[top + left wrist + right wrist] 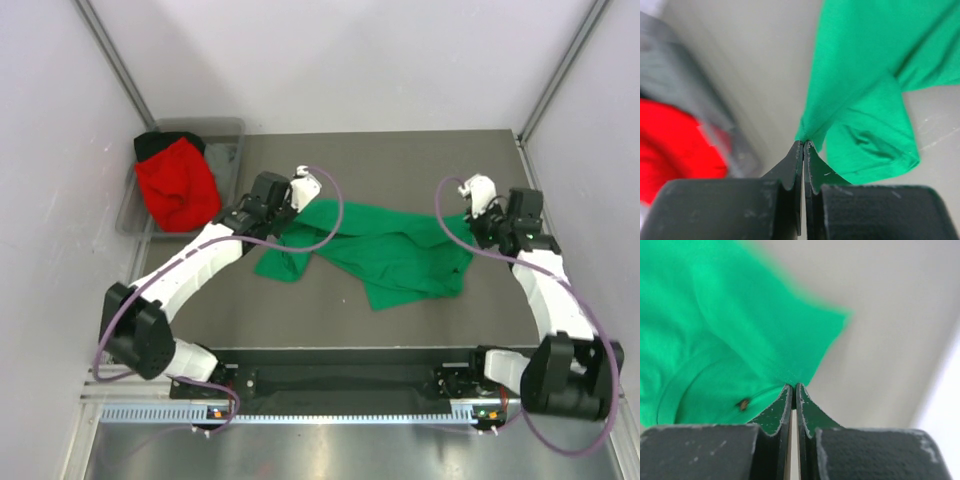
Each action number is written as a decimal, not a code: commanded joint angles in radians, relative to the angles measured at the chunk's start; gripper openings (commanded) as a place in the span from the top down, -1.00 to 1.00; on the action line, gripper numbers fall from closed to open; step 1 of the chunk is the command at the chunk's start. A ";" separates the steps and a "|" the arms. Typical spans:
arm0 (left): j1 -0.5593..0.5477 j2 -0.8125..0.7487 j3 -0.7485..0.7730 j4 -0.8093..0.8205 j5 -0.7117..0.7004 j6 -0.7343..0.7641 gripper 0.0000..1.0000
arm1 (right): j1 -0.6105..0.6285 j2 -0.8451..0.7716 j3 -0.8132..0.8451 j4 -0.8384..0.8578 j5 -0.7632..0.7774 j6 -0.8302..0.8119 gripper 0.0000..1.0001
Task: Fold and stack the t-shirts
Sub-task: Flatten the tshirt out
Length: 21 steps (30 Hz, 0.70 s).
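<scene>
The bright green t-shirt point(390, 250) hangs stretched between my two grippers over the middle of the table, its lower part sagging onto the surface. My left gripper point(288, 212) is shut on its left edge; in the left wrist view the cloth point(865, 75) runs from the fingertips point(804, 144). My right gripper point(478, 222) is shut on its right edge; in the right wrist view the cloth point(730, 330) meets the fingertips point(793, 386). The red t-shirt point(178, 185) lies in the grey bin point(228, 150) at the far left, with the black t-shirt point(152, 143) under it.
The bin also shows blurred in the left wrist view point(695, 100) with the red shirt point(670, 140) in it. White walls enclose the table on three sides. The dark table surface point(400, 160) runs behind the green shirt.
</scene>
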 commanded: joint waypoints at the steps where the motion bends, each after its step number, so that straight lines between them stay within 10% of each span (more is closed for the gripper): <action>1: -0.002 -0.133 0.074 0.015 -0.050 0.061 1.00 | -0.002 -0.161 0.125 0.078 0.052 0.096 1.00; 21: -0.002 -0.406 0.486 -0.202 -0.105 0.205 1.00 | -0.005 -0.513 0.614 -0.022 0.486 0.154 1.00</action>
